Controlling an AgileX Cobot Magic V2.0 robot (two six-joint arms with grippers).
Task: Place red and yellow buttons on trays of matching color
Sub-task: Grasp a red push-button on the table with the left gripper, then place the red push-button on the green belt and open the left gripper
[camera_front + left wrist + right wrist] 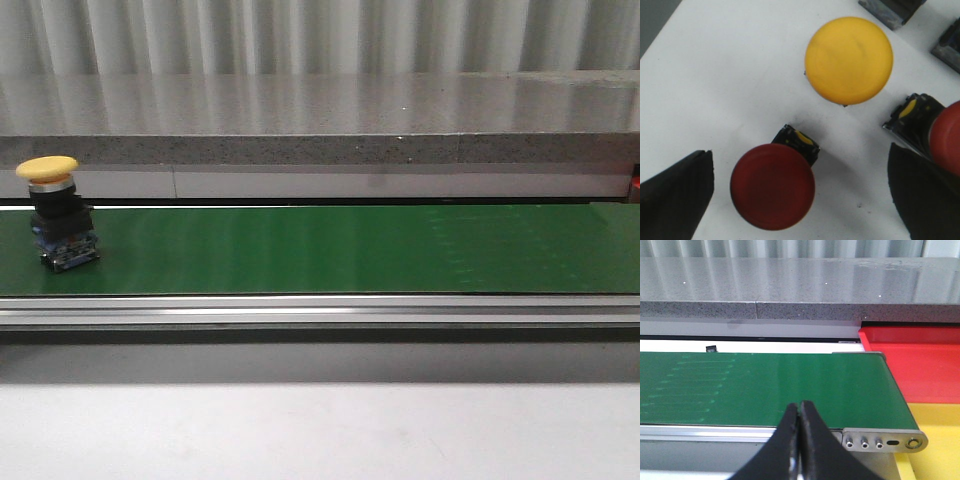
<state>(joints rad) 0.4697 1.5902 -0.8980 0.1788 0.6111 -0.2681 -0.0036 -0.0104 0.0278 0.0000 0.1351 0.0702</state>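
Note:
A yellow button (48,168) on a black base stands upright at the far left of the green conveyor belt (330,248) in the front view. In the left wrist view, my left gripper (800,190) is open above a white surface, its fingers (677,195) on either side of a red button (772,186). A yellow button (849,60) lies beyond it and a second red button (946,137) sits by the other finger. My right gripper (800,410) is shut and empty over the belt's near edge. A red tray (920,362) and a yellow tray (935,440) lie past the belt's end.
A grey stone ledge (320,120) runs behind the belt. An aluminium rail (320,310) edges the belt's front. Dark bases of other buttons (890,9) show at the edge of the left wrist view. The belt's end plate (882,440) adjoins the trays.

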